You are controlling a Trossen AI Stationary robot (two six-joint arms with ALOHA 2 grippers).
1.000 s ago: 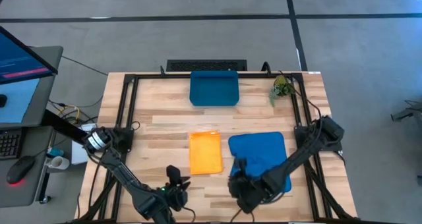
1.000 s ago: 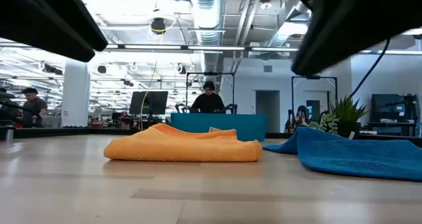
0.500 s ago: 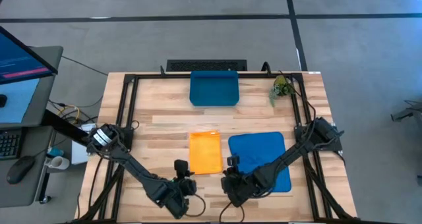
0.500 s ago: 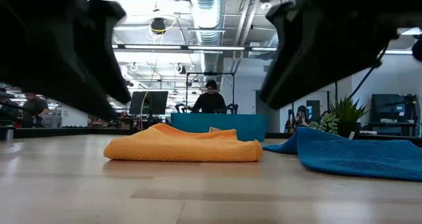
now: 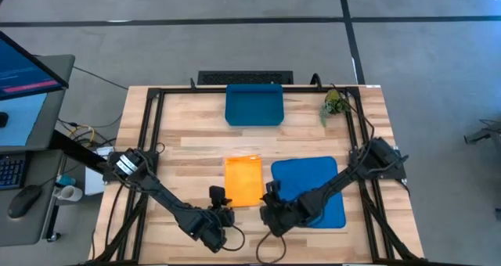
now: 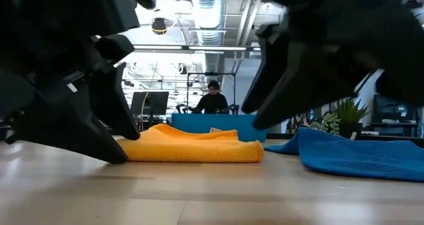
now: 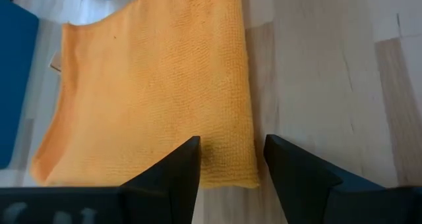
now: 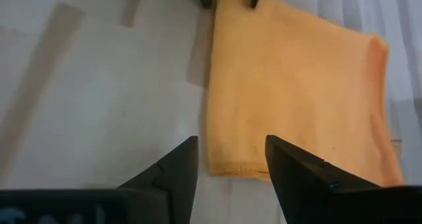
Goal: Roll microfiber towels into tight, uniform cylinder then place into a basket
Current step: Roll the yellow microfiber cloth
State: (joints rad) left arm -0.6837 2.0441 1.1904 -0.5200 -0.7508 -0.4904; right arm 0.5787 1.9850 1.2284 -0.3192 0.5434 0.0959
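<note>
The orange towel (image 5: 243, 181) lies folded flat on the wooden table. Beside it on the right lies the blue towel (image 5: 311, 188), also flat. My left gripper (image 7: 231, 148) stands open and low over the orange towel's near left corner (image 7: 245, 179). My right gripper (image 8: 231, 148) stands open over its near right corner (image 8: 217, 166). In each wrist view a finger shows on either side of the corner, and I see no touch. The dark-blue basket (image 5: 254, 104) stands at the far middle of the table.
A small green plant (image 5: 335, 103) stands at the far right. A black frame (image 5: 149, 133) runs around the table top. My right arm (image 5: 344, 176) reaches across the blue towel. Bare wood lies between the towels and the basket. In the low view a person (image 6: 212, 100) sits far behind the table.
Both grippers have come down toward the table and closed in on the orange towel's near edge. The left one has gone toward the table's far right and the right one toward the table's left. The towels have not moved.
</note>
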